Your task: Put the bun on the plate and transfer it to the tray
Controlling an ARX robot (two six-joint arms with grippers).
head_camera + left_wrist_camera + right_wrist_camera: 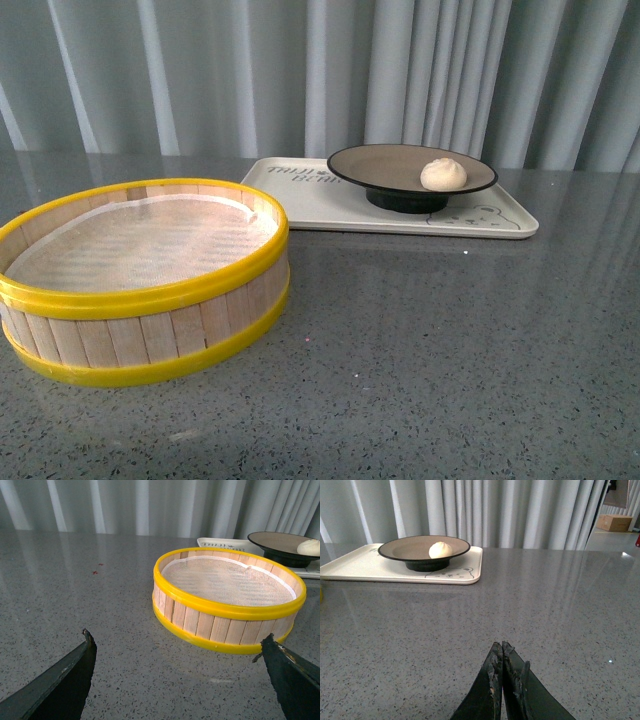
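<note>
On the far tray: we see the small round cream-white steamed bun (443,173) sitting on the wide taupe-brown plate with a black rim (372,163), which stands on the flat cream-white rectangular plastic tray (288,203)
Step in hand: we judge the task finished, so the best move is keeping both arms clear of the tray
Left gripper (179,647): fingers spread wide, empty, facing the yellow-rimmed wooden steamer basket (225,616)
Right gripper (502,652): fingers pressed together, empty, well apart from the bun
</note>
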